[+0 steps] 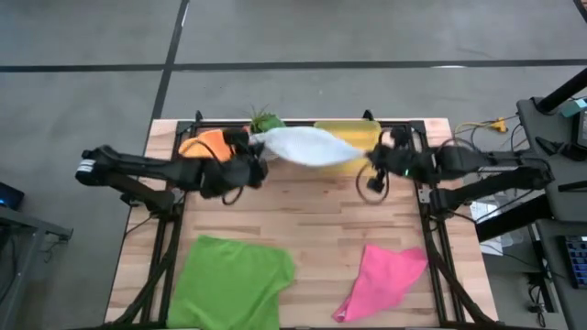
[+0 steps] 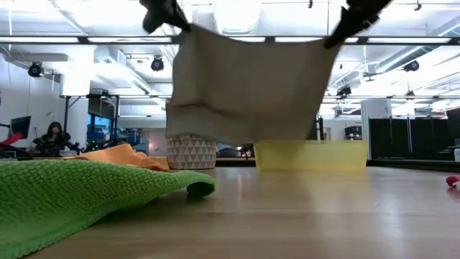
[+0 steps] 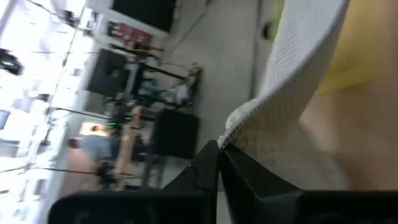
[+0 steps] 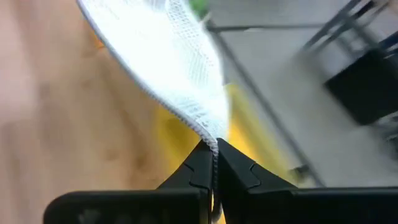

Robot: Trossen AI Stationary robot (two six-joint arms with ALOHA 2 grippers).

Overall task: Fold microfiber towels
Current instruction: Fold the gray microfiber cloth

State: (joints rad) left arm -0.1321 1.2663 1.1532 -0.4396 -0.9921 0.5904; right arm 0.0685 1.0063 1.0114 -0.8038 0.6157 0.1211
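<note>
A light grey towel (image 1: 307, 145) hangs spread between my two grippers over the far middle of the table. My left gripper (image 1: 260, 154) is shut on its left upper corner, my right gripper (image 1: 371, 158) on its right upper corner. In the low view the towel (image 2: 248, 86) hangs as a sheet below both. The orange towel (image 1: 206, 144) lies crumpled at the far left. The green towel (image 1: 234, 280) lies flat at the near left, and the pink towel (image 1: 385, 280) lies at the near right. My left gripper pinches the grey towel's upper left corner (image 3: 233, 129) between its two fingers, coming from the table's left and slanting a little downward. The cloth hangs below it, clear of the table. My right gripper pinches the upper right corner (image 4: 208, 127) between its two fingers, slanting down from the table's right. The top edge (image 2: 251, 37) runs nearly straight between the two holds.
A translucent yellow bin (image 1: 353, 133) stands at the far edge behind the towel, with a patterned plant pot (image 2: 191, 152) to its left. Bare wood (image 1: 312, 220) lies in the table's middle. A person (image 2: 54, 137) sits far off in the room.
</note>
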